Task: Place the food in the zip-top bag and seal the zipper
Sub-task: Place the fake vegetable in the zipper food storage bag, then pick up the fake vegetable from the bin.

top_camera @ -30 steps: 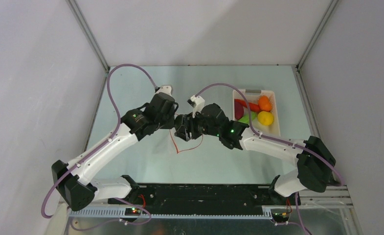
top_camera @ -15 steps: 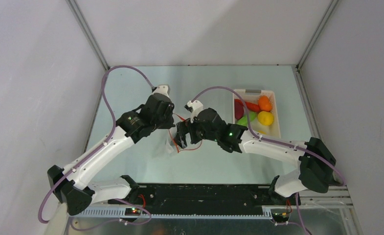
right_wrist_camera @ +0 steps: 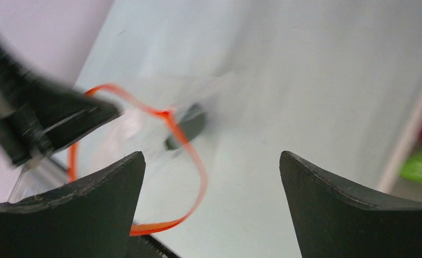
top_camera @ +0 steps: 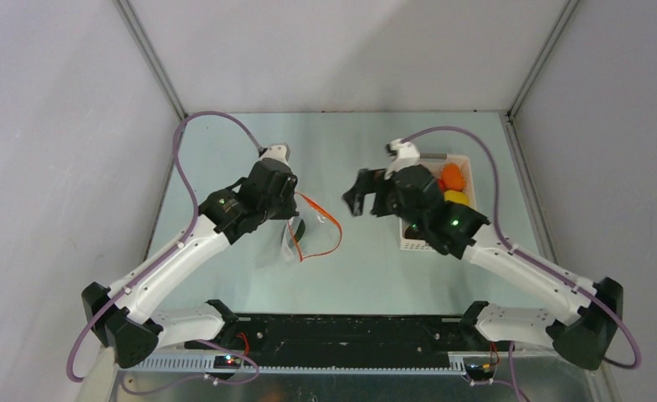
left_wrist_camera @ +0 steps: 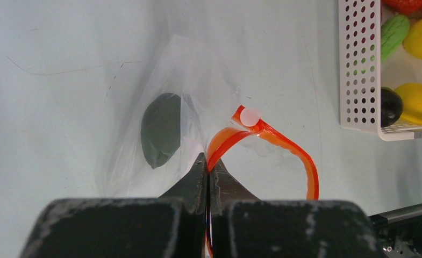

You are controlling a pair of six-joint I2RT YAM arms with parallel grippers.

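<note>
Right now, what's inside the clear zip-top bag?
One dark-green piece shows through the zip-top bag. The left tool, shut on the orange-red zipper, covers the bag's near corner, so anything there is hidden.

We record two arms [top_camera: 167, 270]: white moulded link shells [top_camera: 521, 270], black joint housings [top_camera: 266, 189], a mauve cable [top_camera: 212, 114] looped along each, one green indicator light [top_camera: 455, 223] apiece, and black wedge-shaped jaws with scuffed, greyed edges.

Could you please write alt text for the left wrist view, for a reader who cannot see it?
The left gripper is shut on the orange-red zipper of a clear bag on the table, with one dark-green piece inside. A white basket holding more food sits at the upper right.
</note>
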